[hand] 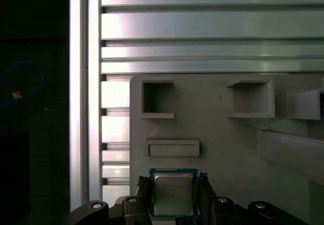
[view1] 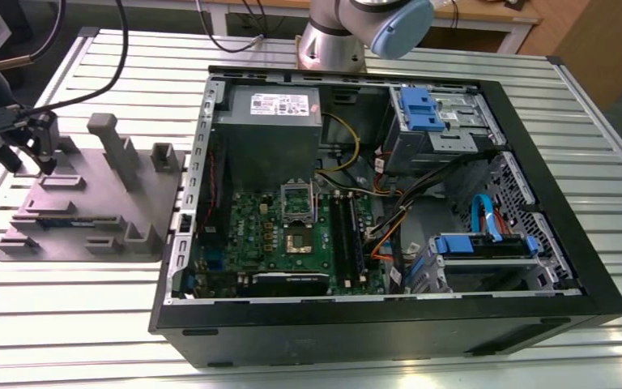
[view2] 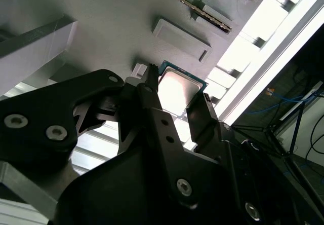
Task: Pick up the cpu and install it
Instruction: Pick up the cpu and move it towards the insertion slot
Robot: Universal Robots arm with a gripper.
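At the grey tray (hand: 228, 149), the cpu (hand: 173, 194) is held between the gripper's (hand: 173, 179) fingers (hand: 204, 185).

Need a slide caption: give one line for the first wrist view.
Gripper closed on the cpu at the grey moulded tray atop a slatted aluminium table.

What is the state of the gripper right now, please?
Gripper: shut on the cpu, holding it at the grey tray.
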